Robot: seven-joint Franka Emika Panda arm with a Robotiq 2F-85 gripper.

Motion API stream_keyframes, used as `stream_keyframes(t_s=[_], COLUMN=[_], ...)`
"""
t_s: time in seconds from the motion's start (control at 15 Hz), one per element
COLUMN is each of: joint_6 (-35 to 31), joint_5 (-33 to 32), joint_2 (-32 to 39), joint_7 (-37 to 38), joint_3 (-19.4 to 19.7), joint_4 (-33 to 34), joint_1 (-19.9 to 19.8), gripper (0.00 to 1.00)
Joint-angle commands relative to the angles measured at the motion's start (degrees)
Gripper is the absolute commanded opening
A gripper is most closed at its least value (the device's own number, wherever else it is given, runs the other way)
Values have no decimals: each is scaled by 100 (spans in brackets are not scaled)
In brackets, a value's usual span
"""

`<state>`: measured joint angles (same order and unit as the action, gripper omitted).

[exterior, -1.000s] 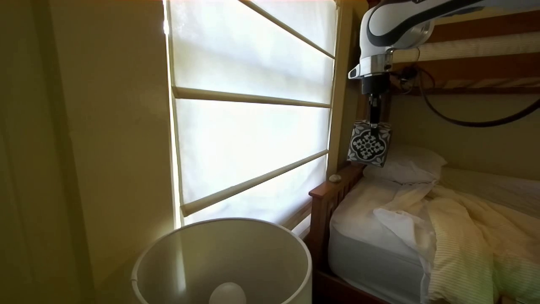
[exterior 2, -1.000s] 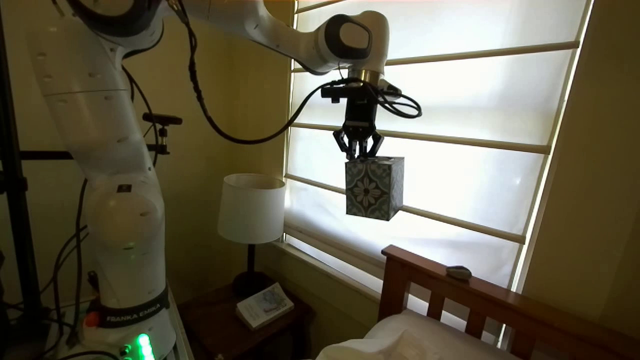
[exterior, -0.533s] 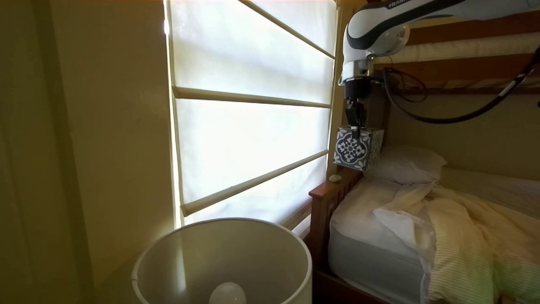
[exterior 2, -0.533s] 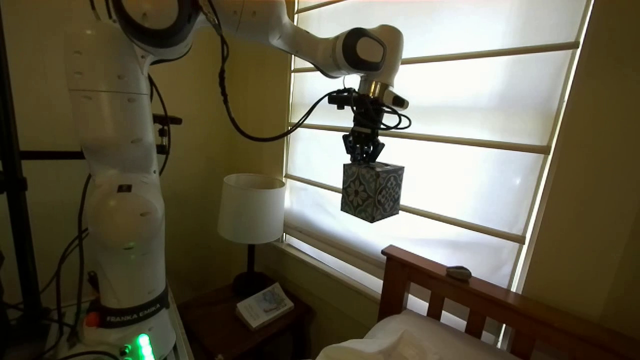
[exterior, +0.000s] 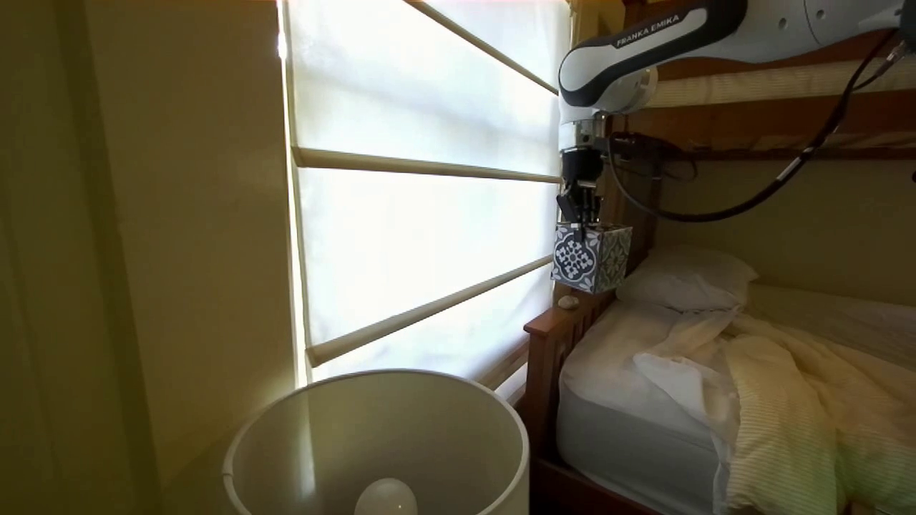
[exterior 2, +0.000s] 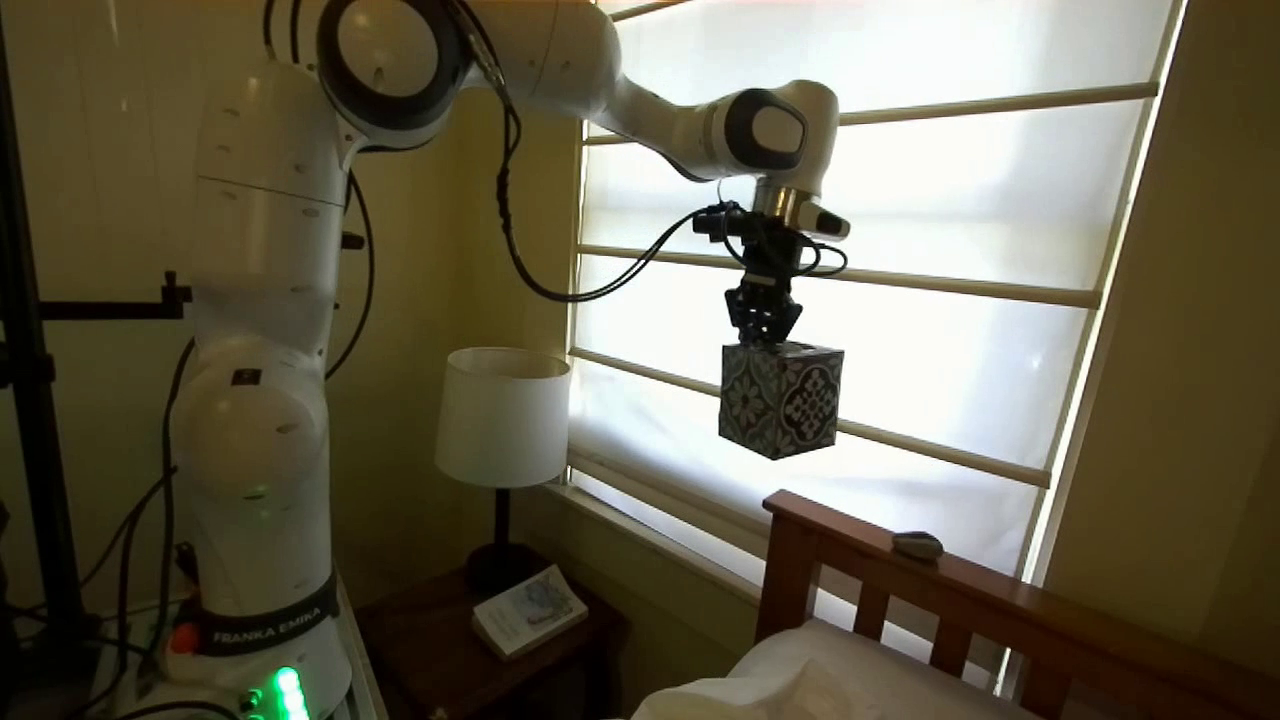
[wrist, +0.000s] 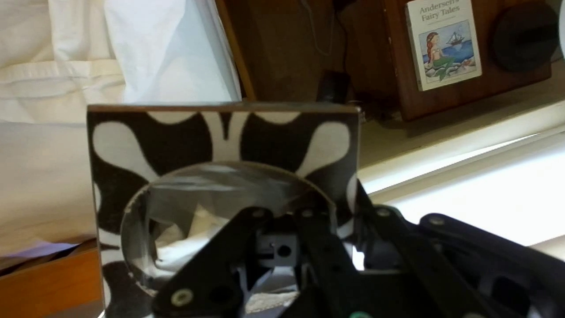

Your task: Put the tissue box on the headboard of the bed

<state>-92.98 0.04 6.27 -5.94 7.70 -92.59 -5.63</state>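
**Lifted and held; set-down outstanding**

Bed [exterior: 630,433]: wooden bunk, carries the destination. Headboard [exterior 2: 1010,600]: target, not yet bearing the box. Tissue box [exterior 2: 780,402]: airborne in both exterior views, above headboard level, near it but touching no wood (whether plumb over the top edge, cannot tell). Pincer [exterior 2: 762,339]: closed on one upper wall of the box, a finger apparently inside the top opening. Stone-like object [exterior 2: 917,545]: resting on the headboard's top edge.

Progress, estimated: grasp and lift done, transport largely so. Left: align over the narrow edge, lower clear of the stone-like object, let go, back off.
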Motion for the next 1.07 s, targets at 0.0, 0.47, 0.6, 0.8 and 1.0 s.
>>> stream_keyframes(t_s=[0.0,0.47,0.6,0.8,1.0], joint_6=[146,-695,-1041,-1107,-874], joint_5=[100,-755,-882,-684,-569], joint_2=[305,173,244,441,680], joint_7=[-126,-942,-1407,-1697,-1547], joint_3=[-58,-190,-256,-329,-362], joint_4=[402,11,-37,-2,60], joint_1=[-90,24,11,-13,-17], gripper=[2,2,2,2,2])
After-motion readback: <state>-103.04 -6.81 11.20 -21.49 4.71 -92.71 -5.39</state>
